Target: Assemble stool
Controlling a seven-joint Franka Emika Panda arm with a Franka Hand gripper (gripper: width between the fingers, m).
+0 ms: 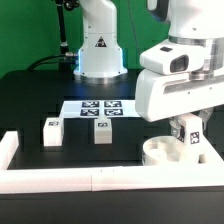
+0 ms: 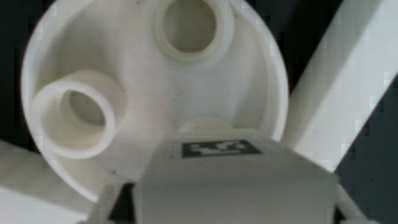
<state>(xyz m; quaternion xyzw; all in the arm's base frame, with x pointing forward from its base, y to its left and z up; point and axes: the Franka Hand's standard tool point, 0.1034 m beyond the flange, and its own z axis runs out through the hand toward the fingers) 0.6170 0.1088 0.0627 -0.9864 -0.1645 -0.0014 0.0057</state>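
Gripper (image 1: 188,140) closing on one leg (image 2: 222,178) over seat disc (image 2: 121,60), border rail (image 1: 60,178) just beside.

The seat (image 1: 160,156) lies at the exterior view's right of two legs (image 1: 52,131) (image 1: 102,130).

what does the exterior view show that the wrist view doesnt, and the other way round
Only the exterior view: one loose leg, a second loose leg, the marker board and the arm. Only the wrist view: a close look at a round socket in the seat. Both: the seat disc, the tagged third leg at it, and a white rail.
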